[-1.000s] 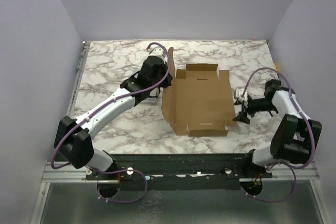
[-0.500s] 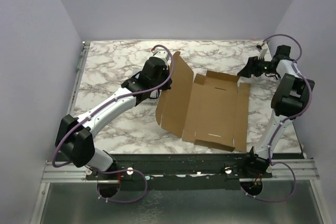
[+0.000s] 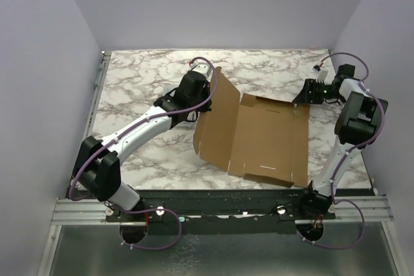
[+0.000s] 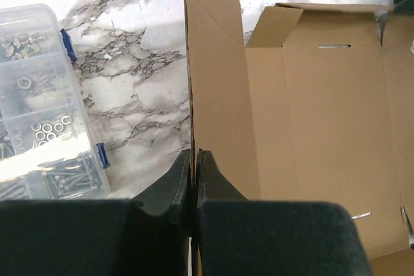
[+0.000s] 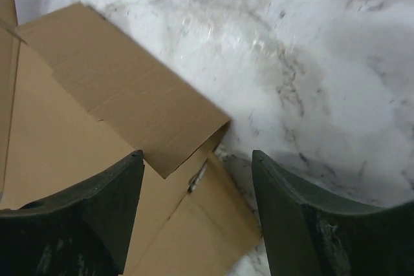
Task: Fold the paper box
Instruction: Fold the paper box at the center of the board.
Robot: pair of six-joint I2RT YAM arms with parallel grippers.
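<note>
Robotics lab test cell.
Plain walls [image 3: 39, 63] enclose the marble-pattern table [image 3: 136, 75]; an aluminium rail [image 3: 71, 214] runs along its near edge.

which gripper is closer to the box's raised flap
Left. The left gripper is pinched shut on the raised flap of the paper box; the right gripper hovers open over the far right corner.
</note>
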